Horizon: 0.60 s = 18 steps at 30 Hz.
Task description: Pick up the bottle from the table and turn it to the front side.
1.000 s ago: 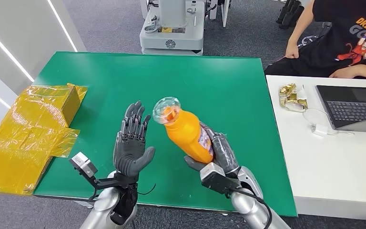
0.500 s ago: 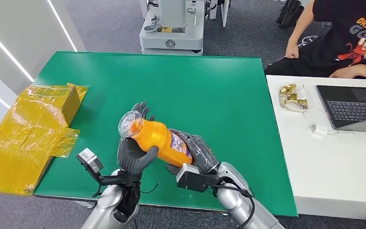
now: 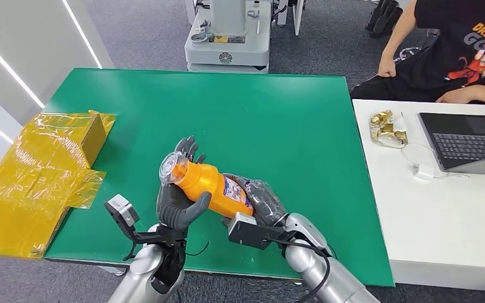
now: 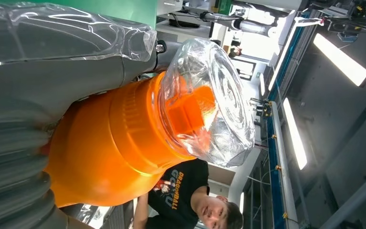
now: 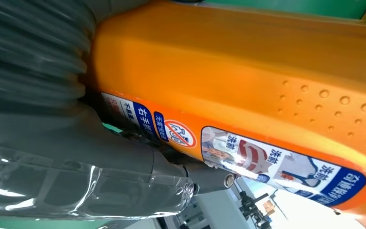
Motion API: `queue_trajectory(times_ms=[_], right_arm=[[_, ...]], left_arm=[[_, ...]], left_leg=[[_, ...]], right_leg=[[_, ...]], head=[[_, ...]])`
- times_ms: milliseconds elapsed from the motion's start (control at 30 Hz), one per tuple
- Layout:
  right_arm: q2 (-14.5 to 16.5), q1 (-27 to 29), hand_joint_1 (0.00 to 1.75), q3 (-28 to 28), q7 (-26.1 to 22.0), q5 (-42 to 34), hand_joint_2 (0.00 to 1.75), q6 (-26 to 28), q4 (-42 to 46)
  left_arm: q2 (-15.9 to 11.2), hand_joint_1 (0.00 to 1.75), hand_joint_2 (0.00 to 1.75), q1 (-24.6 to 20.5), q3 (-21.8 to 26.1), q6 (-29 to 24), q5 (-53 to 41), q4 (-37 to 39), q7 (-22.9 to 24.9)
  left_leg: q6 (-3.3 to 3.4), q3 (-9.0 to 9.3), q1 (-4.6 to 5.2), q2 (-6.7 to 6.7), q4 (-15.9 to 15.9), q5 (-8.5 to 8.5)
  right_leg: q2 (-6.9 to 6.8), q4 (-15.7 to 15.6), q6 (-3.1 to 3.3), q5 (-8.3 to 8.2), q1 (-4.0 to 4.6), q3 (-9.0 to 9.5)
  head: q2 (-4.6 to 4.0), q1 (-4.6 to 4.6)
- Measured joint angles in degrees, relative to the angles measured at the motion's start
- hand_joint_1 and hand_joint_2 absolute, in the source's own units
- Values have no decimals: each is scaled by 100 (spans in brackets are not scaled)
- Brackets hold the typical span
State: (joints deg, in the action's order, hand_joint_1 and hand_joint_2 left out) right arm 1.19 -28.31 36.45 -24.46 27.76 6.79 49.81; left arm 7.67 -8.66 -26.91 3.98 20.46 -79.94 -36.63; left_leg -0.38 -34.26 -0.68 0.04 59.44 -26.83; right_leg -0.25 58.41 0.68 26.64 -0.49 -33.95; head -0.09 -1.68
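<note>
- The orange bottle [image 3: 211,187] is off the green table [image 3: 303,126], tilted cap end up in the air above the table's near edge, with its clear cap [image 3: 173,168] pointing left and slightly away.
- The right hand [image 3: 262,201] is wrapped around the lower body of the bottle, gripping it firmly. The right wrist view shows its fingers pressed against the label [image 5: 286,164].
- The left hand [image 3: 178,203] cups the bottle's neck end from below, its thumb [image 3: 194,209] curled up against the orange shoulder. It touches the bottle, but I cannot tell whether it is truly gripping or only supporting.
- Risk: the bottle's smooth plastic could spin or slide if one hand lets go before the other has a firm hold, and it would then drop onto the table or past the near edge.
- Risk: both hands twisting at once could work against each other and squeeze the bottle out.
- Risk: the yellow box [image 3: 69,136] on the left is well apart and looks safe.
</note>
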Motion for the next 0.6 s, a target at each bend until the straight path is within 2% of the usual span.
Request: queue_trajectory(times_ms=[133,267,400,600], right_arm=[[-1,3,175,-1,-144,85,175,-2,-26],[-1,11,175,-1,-227,118,175,-3,-28],[-1,17,175,-1,-278,139,175,-22,-20],[-1,22,175,-7,-282,178,175,-36,-17]], left_arm=[[0,1,175,-2,1,5,-10,39,3],[1,150,175,-16,3,19,-39,65,17],[2,175,175,-37,5,39,-74,84,61],[3,175,175,-59,11,134,-202,107,63]], left_leg=[[0,0,0,0,0,0],[0,0,0,0,0,0],[0,0,0,0,0,0],[0,0,0,0,0,0]], right_leg=[[0,0,0,0,0,-1],[1,0,0,0,0,-1],[1,0,0,0,0,-1],[1,0,0,0,0,-1]], head=[[0,0],[0,0],[0,0],[0,0]])
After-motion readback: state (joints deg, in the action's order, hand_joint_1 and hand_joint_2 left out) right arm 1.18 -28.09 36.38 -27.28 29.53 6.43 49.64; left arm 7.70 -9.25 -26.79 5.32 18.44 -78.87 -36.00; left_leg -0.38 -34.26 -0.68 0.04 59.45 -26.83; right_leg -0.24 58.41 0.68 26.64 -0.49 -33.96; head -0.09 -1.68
